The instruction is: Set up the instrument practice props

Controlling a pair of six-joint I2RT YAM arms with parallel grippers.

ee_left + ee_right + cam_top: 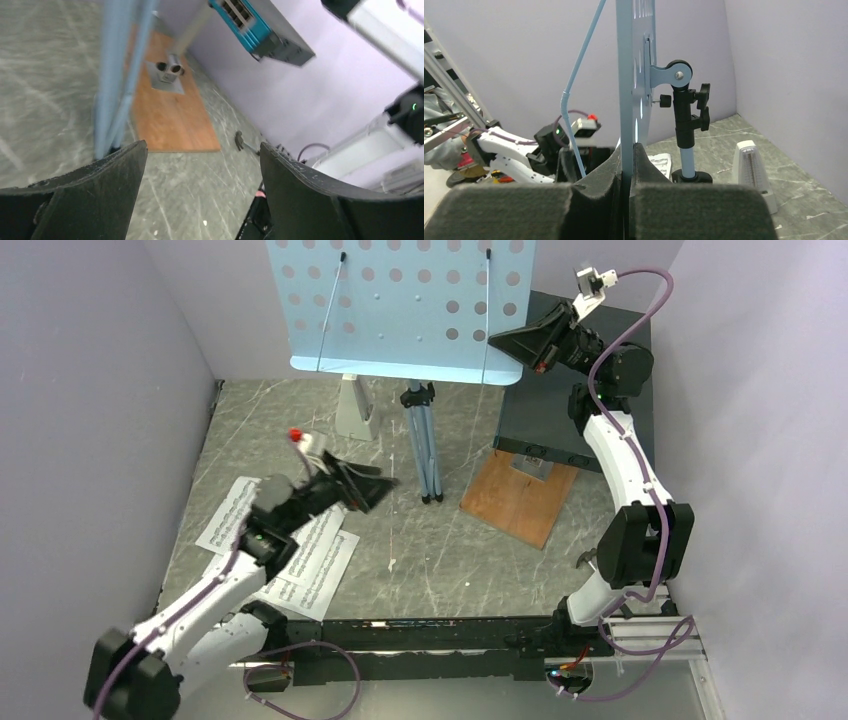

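**Stand gripped by its plate edge, pages lying flat**

The music stand [405, 305] looks light, stiff and top-heavy. The right pincer [626, 150] is clamped on its plate's side edge, a sound hold. Beyond that pincer stands the metronome [751, 172]. The sheet-music pages [300, 540], thin and limp, lie on the surface [470, 570] just behind the left pincer [202, 150], which gapes empty. Their print seems too small to read.

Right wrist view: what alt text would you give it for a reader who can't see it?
Two black jaws pinch the edge of a light blue music stand, seen edge-on and upright. Beyond it a small pale metronome stands on the grey table, and the other arm shows at left.
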